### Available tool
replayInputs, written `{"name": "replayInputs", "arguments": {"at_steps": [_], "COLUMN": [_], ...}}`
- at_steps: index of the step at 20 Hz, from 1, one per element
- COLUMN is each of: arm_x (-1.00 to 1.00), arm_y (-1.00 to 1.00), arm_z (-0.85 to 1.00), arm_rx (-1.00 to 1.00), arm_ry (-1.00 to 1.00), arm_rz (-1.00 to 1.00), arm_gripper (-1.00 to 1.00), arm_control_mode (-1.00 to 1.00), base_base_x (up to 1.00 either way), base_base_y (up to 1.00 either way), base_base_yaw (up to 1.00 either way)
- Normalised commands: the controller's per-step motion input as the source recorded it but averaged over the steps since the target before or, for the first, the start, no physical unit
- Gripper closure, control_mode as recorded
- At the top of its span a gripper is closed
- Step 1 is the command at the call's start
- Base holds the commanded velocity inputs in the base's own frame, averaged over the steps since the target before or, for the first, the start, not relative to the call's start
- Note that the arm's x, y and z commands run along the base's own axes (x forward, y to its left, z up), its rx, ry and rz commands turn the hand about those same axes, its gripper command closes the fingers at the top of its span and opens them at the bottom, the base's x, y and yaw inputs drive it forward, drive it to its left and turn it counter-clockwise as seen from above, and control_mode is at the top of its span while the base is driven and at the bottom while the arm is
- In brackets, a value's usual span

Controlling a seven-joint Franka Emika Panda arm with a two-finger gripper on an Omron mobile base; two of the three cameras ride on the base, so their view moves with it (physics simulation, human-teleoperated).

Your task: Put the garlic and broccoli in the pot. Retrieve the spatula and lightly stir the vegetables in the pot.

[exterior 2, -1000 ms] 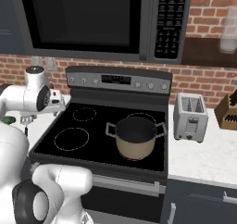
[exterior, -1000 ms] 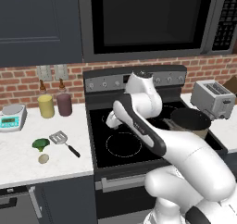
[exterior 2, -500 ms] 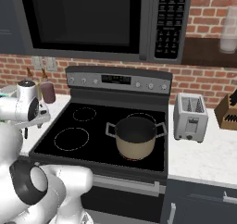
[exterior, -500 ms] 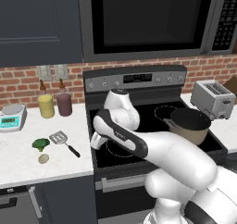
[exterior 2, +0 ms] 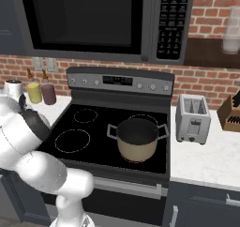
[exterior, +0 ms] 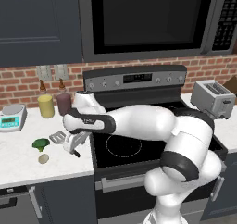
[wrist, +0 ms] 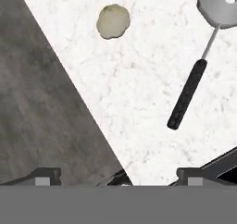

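The garlic (wrist: 113,21), a pale cream bulb, lies upper left in the hand view on white counter (wrist: 148,93), near its diagonal front edge. The spatula (wrist: 203,56) slants down the right, well apart; bare marble between. The gripper (exterior: 74,143) hangs above, jaws spread wide, holding nothing.

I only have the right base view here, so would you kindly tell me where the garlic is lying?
Observer: The garlic lies on the white counter left of the stove, near its front edge.
Operator: And the broccoli?
Observer: The broccoli sits just behind the garlic, apart from it.
Operator: Where is the spatula?
Observer: The spatula lies flat on the counter beside them.
Operator: Is the gripper holding anything?
Observer: No, the gripper is open and empty above the spatula.
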Motion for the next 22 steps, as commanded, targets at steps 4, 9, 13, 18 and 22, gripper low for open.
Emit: {"name": "replayInputs", "arguments": {"at_steps": [4,9,13,18,22], "arm_x": [0.72,0.06,0.0,0.0,0.05], "arm_y": [1.0,0.26,0.0,0.0,0.11], "arm_z": [-0.04,-0.01,0.0,0.0,-0.2], "arm_rx": [-0.12,-0.04,0.0,-0.01,0.0], "arm_ry": [0.07,0.0,0.0,0.0,-0.13], "arm_rz": [0.0,0.0,0.0,0.0,0.0], "arm_gripper": [-1.0,-1.0,-1.0,-1.0,-1.0], "arm_control_mode": [-1.0,-1.0,-1.0,-1.0,-1.0], "base_base_x": [0.0,0.0,0.0,0.0,0.0], "base_base_y": [0.0,0.0,0.0,0.0,0.0], "base_base_yaw": [0.0,0.0,0.0,0.0,0.0]}}
